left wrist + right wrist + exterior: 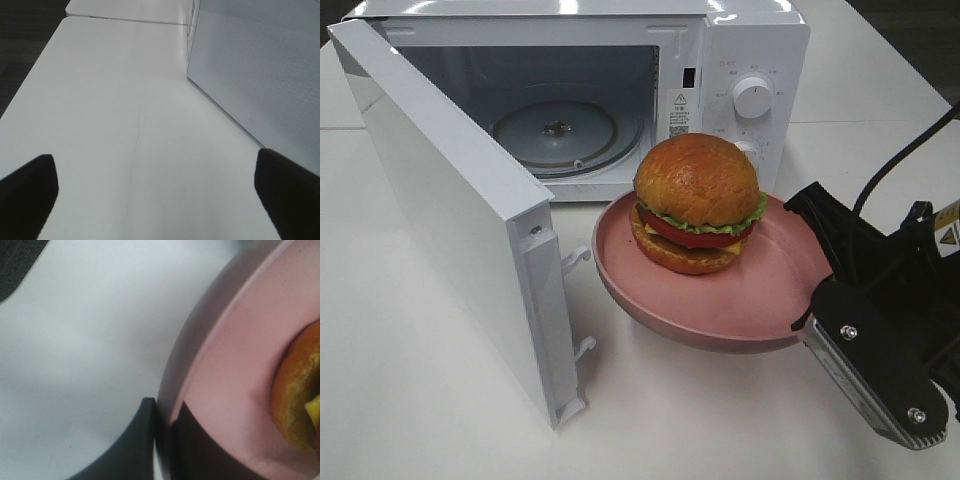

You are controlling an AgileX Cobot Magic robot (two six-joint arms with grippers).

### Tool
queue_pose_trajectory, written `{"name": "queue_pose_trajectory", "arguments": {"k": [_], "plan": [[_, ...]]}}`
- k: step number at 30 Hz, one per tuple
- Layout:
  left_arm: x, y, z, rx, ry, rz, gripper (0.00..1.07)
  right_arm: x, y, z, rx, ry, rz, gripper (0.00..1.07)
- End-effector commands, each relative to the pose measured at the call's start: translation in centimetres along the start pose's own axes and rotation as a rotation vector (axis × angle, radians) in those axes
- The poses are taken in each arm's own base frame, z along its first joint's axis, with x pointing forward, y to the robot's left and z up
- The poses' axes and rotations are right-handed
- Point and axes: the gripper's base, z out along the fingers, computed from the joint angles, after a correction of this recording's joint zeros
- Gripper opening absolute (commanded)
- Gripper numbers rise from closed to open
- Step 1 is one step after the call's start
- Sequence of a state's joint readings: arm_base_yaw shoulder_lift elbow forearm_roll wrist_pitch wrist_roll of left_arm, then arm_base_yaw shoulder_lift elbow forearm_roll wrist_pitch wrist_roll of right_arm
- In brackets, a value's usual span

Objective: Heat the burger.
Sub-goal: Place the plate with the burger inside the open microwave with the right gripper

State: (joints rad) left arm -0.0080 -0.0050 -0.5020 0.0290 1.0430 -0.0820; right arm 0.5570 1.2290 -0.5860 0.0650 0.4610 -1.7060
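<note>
White counter under everything. Far left, my left gripper hangs over bare counter; jaws spread wide, nothing between them; a white panel with a fine dot pattern stands just beside it on one side.

Next across, microwave door swung fully open to the left; two latch hooks stick out of its free edge. White microwave behind it with the cavity open; glass turntable lies flat on the cavity floor, nothing on it.

Centre: the burger is not inside yet; it sits upright on the pink plate, just in front of the cavity opening, on the part of the plate nearest the oven. Bun top glossy; lettuce, tomato and cheese layers visible; in the wrist view only the lower bun edge and a bit of yellow show. Plate's left rim is near the upper latch hook, not touching it as far as I can see; a shadow lies on the counter under the plate, so it looks lifted clear.

Right of the burger, on the control panel: upper dial in full view; lower dial partly hidden behind the bun.

Far right, my right gripper: jaws pinched on the plate's rim at its near-right edge, one finger outside, one inside. Black cable runs up from that arm.
</note>
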Motion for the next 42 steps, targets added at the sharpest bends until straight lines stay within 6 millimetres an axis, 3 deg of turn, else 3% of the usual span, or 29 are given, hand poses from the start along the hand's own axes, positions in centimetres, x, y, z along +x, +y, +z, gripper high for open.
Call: {"name": "queue_pose_trajectory", "arguments": {"k": [1,9,29,42], "plan": [[0.1,0.0,-0.3,-0.001,-0.028,0.000,1.00,0.1,-0.7,-0.3,0.072,0.004,0.000,0.00],[0.1,0.0,-0.3,-0.001,-0.028,0.000,1.00,0.1,-1.2,0.4,0.079,0.006,-0.003,0.00],[0.1,0.0,-0.3,-0.001,-0.028,0.000,1.00,1.0,-6.4,1.8,0.114,0.053,-0.080,0.00],[0.1,0.0,-0.3,-0.001,-0.028,0.000,1.00,0.1,-9.4,3.7,0.109,0.053,-0.137,0.00]]}}
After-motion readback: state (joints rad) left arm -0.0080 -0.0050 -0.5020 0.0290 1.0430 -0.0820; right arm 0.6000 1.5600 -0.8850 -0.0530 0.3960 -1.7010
